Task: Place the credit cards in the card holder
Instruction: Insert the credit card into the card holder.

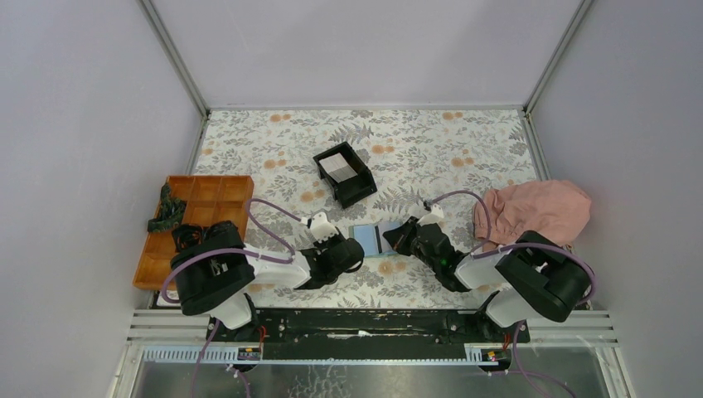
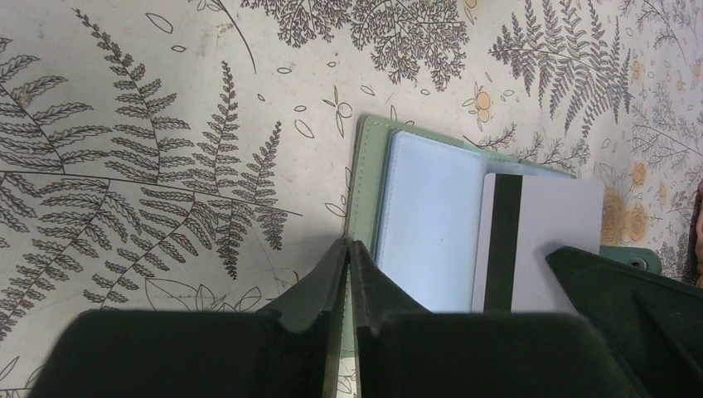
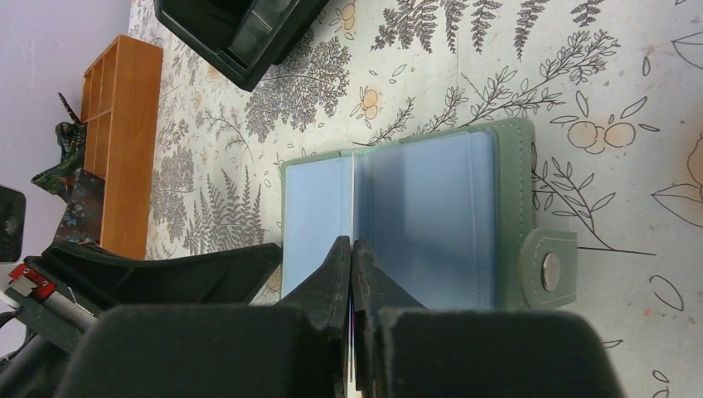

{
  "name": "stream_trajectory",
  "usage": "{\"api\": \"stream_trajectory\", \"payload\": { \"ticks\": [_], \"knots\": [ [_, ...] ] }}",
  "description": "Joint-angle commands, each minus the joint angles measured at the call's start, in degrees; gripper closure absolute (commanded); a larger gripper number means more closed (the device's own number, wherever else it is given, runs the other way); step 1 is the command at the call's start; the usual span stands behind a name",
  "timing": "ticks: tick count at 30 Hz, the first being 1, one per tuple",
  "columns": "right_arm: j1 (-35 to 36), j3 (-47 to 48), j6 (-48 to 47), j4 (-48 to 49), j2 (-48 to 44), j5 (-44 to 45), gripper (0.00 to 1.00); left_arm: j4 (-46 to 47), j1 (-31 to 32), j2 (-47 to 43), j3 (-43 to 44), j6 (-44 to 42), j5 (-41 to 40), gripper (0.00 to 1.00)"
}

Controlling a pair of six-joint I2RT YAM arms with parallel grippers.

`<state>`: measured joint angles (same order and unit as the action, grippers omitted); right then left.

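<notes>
Main worry here is the credit card missing its slot. The right gripper has its fingers pinched tight on the card and holds it over the open card holder, edge-on to its own camera. I can't make out the pocket mouth in any view, so if the corner lands on the blue plastic page instead of in the opening, I'd guess it just skids across.

Second risk: the left gripper is nipped nearly closed on only the green cover edge at the left side. A sideways shove from the card could swing the whole card holder round that pinch, or drag it loose. The snap tab end lies free on the right. The two grippers are also very near each other — a bump looks possible.

The card holder lies open at the near middle of the table, between the two grippers. The table cover is a flat print of ferns and orange blossoms and looks fairly slick, so not much to stop sliding.

Farther back in the middle sits a black box with another pale card inside. There's a wooden tray on the left and a pink cloth on the right. Plain pale walls close it in on three sides, with metal posts in the far corners.
</notes>
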<state>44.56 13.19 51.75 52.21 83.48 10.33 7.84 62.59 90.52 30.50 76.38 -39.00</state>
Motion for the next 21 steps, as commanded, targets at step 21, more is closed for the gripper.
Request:
{"api": "stream_trajectory", "payload": {
  "ticks": [21],
  "knots": [
    [-1.0,-2.0,2.2,12.0,8.2,-1.9,1.0,-12.4,1.0,5.1,-3.4,-1.3,9.6,0.88]
  ]
}}
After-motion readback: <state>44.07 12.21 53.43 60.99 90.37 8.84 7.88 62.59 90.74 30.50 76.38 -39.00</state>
